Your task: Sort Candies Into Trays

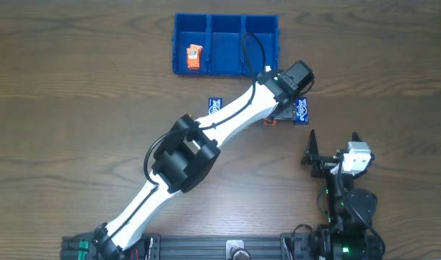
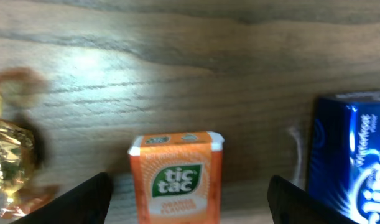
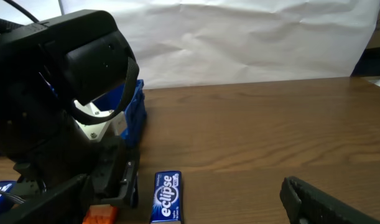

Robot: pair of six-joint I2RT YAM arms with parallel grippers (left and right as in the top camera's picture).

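Observation:
An orange mint box (image 2: 176, 177) lies on the wooden table between the fingers of my left gripper (image 2: 190, 183), which is open and low over it. In the top view the left gripper (image 1: 282, 113) sits below the tray's right end, with the orange box (image 1: 271, 121) peeking out beside it. A blue gum pack (image 2: 351, 155) lies close on one side and a gold-wrapped candy (image 2: 9, 162) on the other. The blue three-compartment tray (image 1: 226, 66) holds two orange boxes (image 1: 195, 58) in its left compartment. My right gripper (image 1: 332, 148) stands open over bare table.
A second blue gum pack (image 1: 215, 106) lies under the left arm's forearm. From the right wrist view, a gum pack (image 3: 166, 197) lies just right of the left arm's gripper (image 3: 109, 180). Bare wood stretches left and right of the tray.

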